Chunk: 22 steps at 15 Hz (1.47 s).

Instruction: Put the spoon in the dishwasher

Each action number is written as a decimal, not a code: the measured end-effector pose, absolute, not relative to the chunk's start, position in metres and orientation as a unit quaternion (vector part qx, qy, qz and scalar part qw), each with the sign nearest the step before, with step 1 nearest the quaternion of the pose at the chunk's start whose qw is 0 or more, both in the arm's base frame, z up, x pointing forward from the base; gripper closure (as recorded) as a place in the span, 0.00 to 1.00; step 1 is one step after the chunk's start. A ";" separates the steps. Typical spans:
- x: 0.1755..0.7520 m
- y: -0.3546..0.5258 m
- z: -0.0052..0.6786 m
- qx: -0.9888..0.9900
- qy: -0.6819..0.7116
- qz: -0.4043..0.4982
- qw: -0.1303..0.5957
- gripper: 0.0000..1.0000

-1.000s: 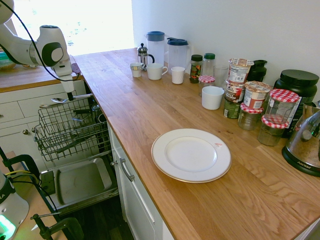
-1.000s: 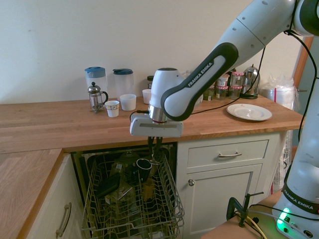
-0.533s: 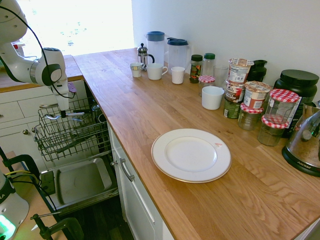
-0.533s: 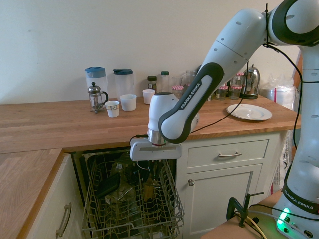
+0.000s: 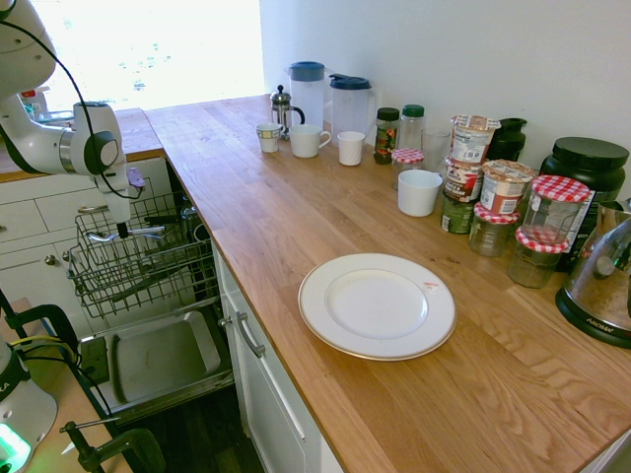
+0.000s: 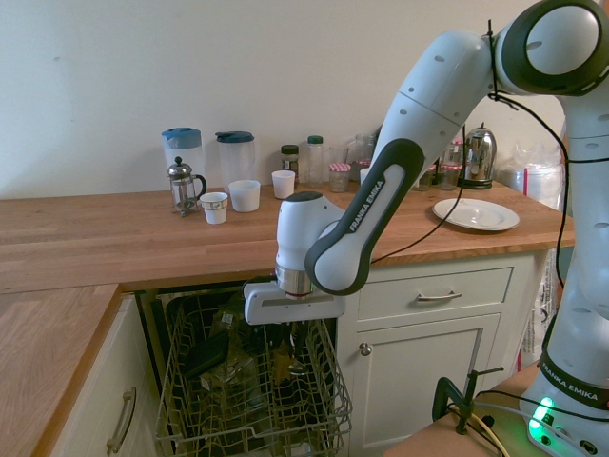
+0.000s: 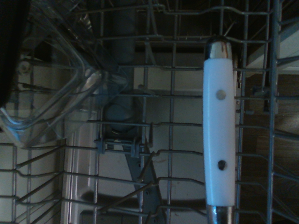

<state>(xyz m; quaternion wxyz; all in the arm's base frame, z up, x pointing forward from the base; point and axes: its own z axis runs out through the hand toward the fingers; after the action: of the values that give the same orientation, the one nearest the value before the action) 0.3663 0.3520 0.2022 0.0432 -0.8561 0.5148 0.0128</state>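
**Spoon held low over the dishwasher rack**

At the left of the first outside view, the gripper (image 5: 123, 230) is down at the top of the dishwasher (image 5: 175, 258). Its two fingers are pressed together on the spoon (image 5: 146, 233). The one silver spoon lies flat and sideways, just above the wires of the pulled-out rack. Below the rack, the grey door (image 5: 163, 357) hangs open and flat.

In the second outside view, the gripper (image 6: 290, 331) sits inside the top of the wire rack (image 6: 328, 381), near the middle. The spoon is too small to make out there.

The wrist view looks down through the rack wires. On the left is one see-through plastic tub (image 7: 56, 88). On the right is one white handle (image 7: 218, 126) with two dots.

Moving right along the wooden counter in the first outside view, there are:
- one glass coffee press (image 5: 282, 108)
- two jugs with blue lids (image 5: 307, 91)
- four cups, the first a small one (image 5: 268, 137)
- one big white plate (image 5: 378, 305), empty, near the front edge
- four jars with red checked lids (image 5: 560, 197)
- one shiny kettle (image 5: 603, 281) at the far right
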 end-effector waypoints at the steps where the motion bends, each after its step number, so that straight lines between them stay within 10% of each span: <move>1: 0.367 0.350 0.190 -0.853 0.519 0.011 0.042 1.00; 8: 0.388 0.351 0.124 -0.844 0.534 0.021 0.034 1.00; 9: 0.389 0.352 0.119 -0.844 0.535 0.023 0.035 0.00; 22: 0.387 0.357 0.131 -0.845 0.533 0.014 0.040 0.00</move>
<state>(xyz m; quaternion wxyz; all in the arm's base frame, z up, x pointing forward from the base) 0.3865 0.3572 0.1310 0.0403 -0.8447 0.5335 0.0141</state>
